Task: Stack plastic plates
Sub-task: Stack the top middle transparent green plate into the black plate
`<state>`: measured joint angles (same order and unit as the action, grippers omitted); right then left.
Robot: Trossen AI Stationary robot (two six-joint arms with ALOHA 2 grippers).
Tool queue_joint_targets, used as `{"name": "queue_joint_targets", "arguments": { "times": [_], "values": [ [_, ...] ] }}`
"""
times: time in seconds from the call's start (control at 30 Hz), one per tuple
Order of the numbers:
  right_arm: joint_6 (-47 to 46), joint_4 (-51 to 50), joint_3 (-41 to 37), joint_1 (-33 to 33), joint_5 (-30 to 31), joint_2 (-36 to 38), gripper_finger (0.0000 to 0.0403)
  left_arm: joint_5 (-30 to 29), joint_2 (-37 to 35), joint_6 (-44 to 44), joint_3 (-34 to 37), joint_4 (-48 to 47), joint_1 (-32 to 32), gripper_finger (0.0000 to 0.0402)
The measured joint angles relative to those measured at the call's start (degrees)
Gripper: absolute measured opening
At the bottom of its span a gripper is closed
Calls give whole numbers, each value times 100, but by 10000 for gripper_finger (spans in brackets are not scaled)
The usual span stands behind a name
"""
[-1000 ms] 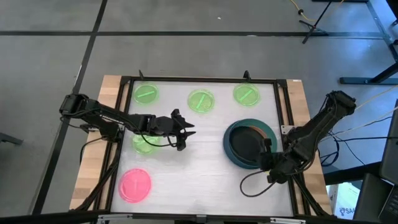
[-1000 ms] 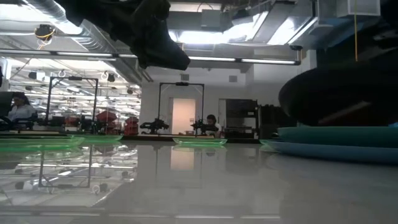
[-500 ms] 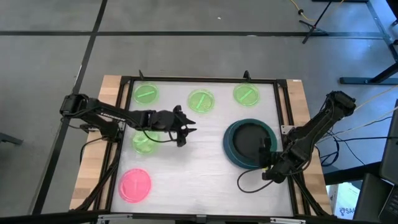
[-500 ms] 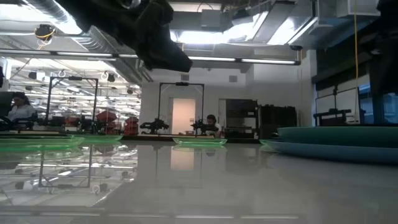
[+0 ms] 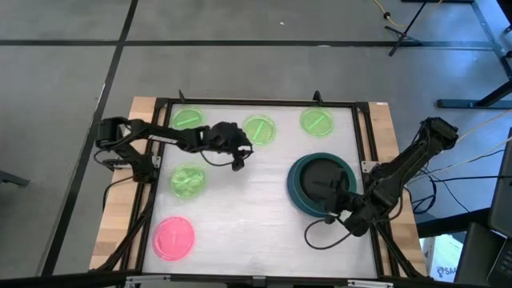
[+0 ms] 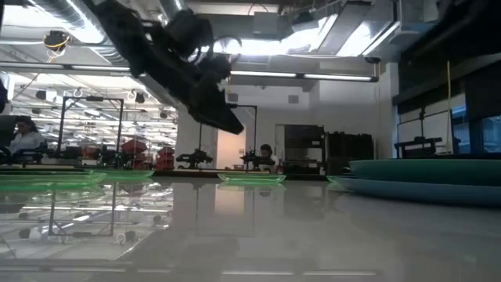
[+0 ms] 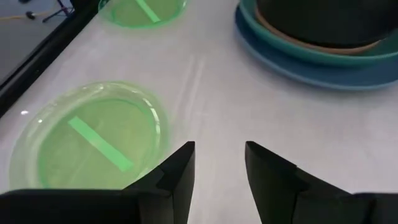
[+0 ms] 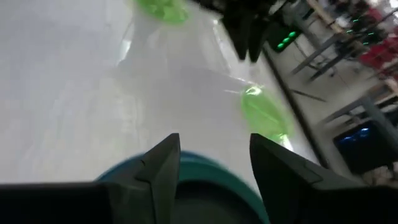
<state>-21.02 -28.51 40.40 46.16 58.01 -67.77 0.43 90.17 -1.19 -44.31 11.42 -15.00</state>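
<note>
The left claw (image 5: pixel 238 156) hung above the desk (image 5: pixel 256 216), just beside the middle small lime-green plate (image 5: pixel 258 130) in the far row; in its wrist view its 2 fingers (image 7: pixel 177 167) stood spread with nothing between them, and that plate (image 7: pixel 93 138) lay flat just ahead of them. The right claw (image 5: pixel 350 218) hung well above the near right edge of the stack (image 5: pixel 320 185), its fingers likewise spread and empty. The stack held the slate-blue plate (image 7: pixel 311 70) at the bottom, the teal-green plate (image 7: pixel 292 51) on it, a tan-orange plate (image 7: pixel 323 45) showing as a thin rim, and the black plate (image 5: pixel 322 180) on top. 4 small lime-green plates lay singly: 3 in the far row, with 1 at far left (image 5: pixel 187 120) and 1 at far right (image 5: pixel 317 121), and 1 nearer on the left (image 5: pixel 187 182). The pink plate (image 5: pixel 174 238) lay alone at the near left corner. By this layout, 4 plates were stacked and 5 were left. These plates looked thin, light and fairly stiff, with a smooth, probably slippery surface on a glossy desk, so a push from the side would likely slide one rather than lift it. The sensible hold seemed to be the raised rim, 1 finger over the lip and 1 under it, since the flat centre offered nothing to pinch. A light translucent plate might flex or slip if gripped at a shallow angle.
</note>
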Motion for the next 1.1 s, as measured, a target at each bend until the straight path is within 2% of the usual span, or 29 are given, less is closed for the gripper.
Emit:
{"name": "queue_joint_targets", "arguments": {
  "times": [0.23, 0.5, 0.73, 0.83, 0.97, 1.1],
  "values": [
    [423, 533, 0, -822, -165, -86, 186, 618, 693, -1251, -488, -378, -559, 131],
    [825, 780, 0, -1799, -357, -498, 186, 435, 967, -2354, -646, -722, -903, 105],
    [923, 1046, 0, -2322, -1355, -763, 186, 513, 964, -2831, -646, -921, -1012, 88],
    [1059, 1214, 0, -2501, -1417, -847, 186, 515, 964, -2946, -646, -954, -989, 85],
    [1205, 1294, 0, -2739, -1541, -911, 186, 514, 989, -3086, -646, -948, -940, 95],
    [1221, 1405, 0, -2921, -1813, -911, 186, 401, 1172, -3235, -646, -889, -869, 128]
  ]
}}
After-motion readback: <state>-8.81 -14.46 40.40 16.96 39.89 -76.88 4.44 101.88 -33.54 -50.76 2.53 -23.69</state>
